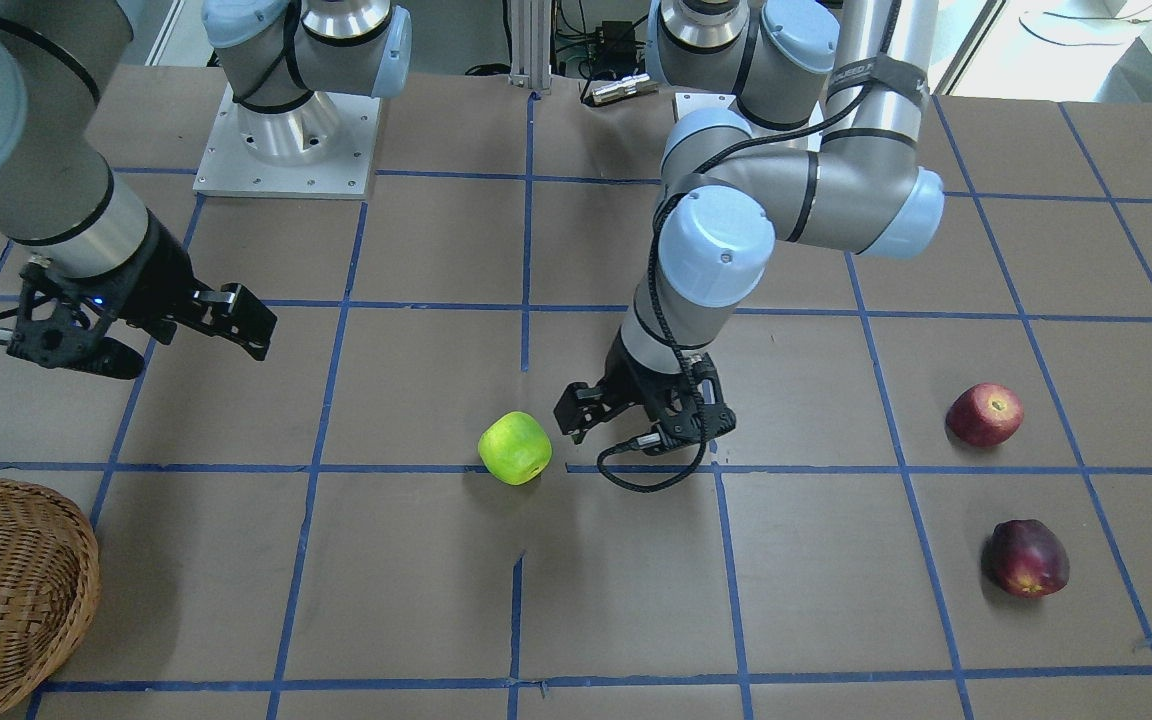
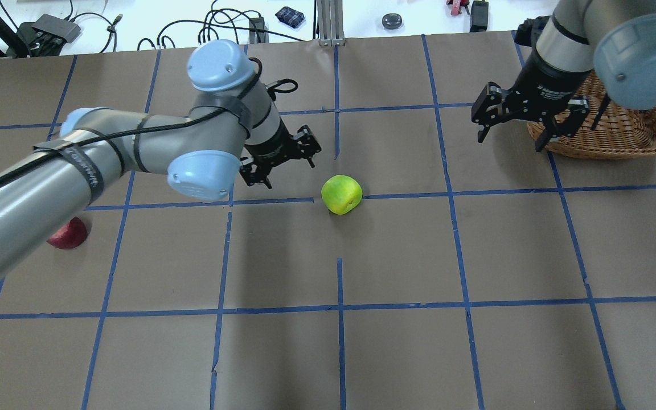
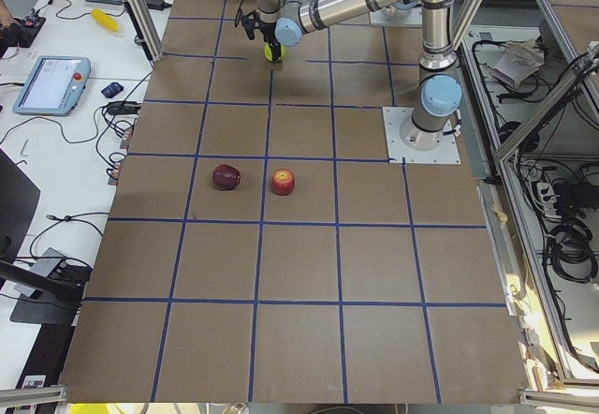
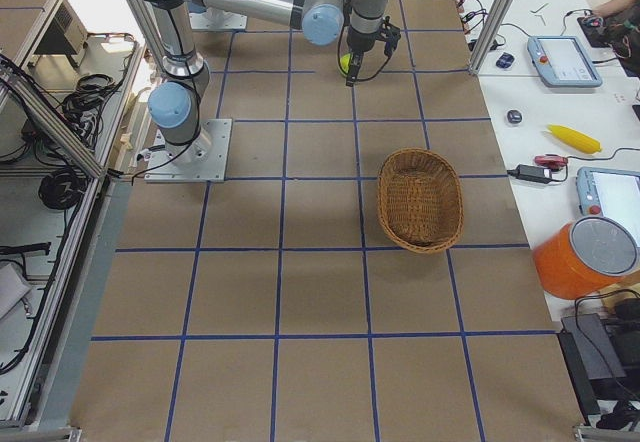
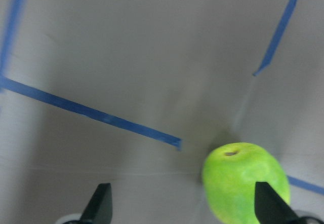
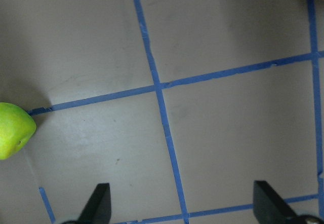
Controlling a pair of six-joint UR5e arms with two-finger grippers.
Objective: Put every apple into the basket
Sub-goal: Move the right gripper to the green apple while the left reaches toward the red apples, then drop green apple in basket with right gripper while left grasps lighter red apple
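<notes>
Brown and gridded in blue, the table (image 1: pixel 416 600) carries at its end on the robot's right the oval tan wicker basket (image 1: pixel 26 590), with no apple in it. The left fingers (image 2: pixel 312 147) are spread wide and hold nothing. The right fingers (image 2: pixel 480 124), equally wide and bare, hover by the basket. What matters to us is the bright lime-green apple (image 1: pixel 514 448). It lies just beside the left fingers, on their basket side and apart from them, and in the left wrist view it sits toward one tip, not centred. Being near round, it offers no long axis. We judge the left arm far nearer. The red apple with a yellowish stem end (image 1: pixel 984 414) and the dark maroon apple (image 1: pixel 1026 557) lie well apart on the robot's left.
</notes>
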